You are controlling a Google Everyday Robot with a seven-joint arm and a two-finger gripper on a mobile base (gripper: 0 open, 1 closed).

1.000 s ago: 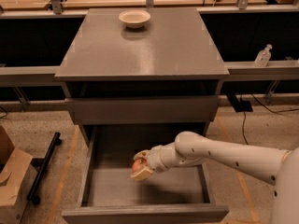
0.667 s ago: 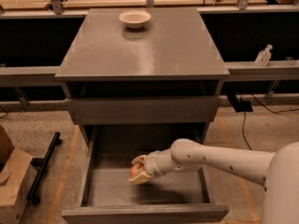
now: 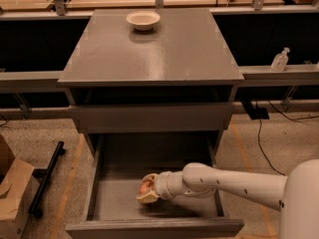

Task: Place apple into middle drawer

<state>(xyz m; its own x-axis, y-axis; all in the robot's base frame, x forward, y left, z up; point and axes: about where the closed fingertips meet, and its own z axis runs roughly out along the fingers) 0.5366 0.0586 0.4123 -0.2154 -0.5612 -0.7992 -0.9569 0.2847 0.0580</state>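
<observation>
One brown cardboard box (image 3: 13, 195) sits on the speckled floor at the far left, with a black bar (image 3: 46, 178) lying just beside it. Next comes the grey cabinet (image 3: 149, 59), its flat top bare except for a shallow cream-white bowl (image 3: 143, 20) near the back edge, left of centre. Under the top, the uppermost drawer (image 3: 149, 117) is nearly closed, its plain front standing slightly proud of the frame. Below it the middle drawer (image 3: 114, 203) is pulled well out, showing a grey floor and low side walls.

Inside that drawer, a little left of centre and toward the front, the apple (image 3: 146, 185) shows as a small reddish patch between the cream fingers (image 3: 144, 199) of the gripper (image 3: 145, 189), which are clamped around it from above and below. The gripper is low over the drawer floor; whether the apple touches the floor cannot be told. The white arm (image 3: 229, 182) reaches in from the lower right across the drawer's right wall. Farther right, a clear pump bottle (image 3: 280, 59) stands on a grey ledge, and a black cable (image 3: 260, 138) trails over the floor below it.
</observation>
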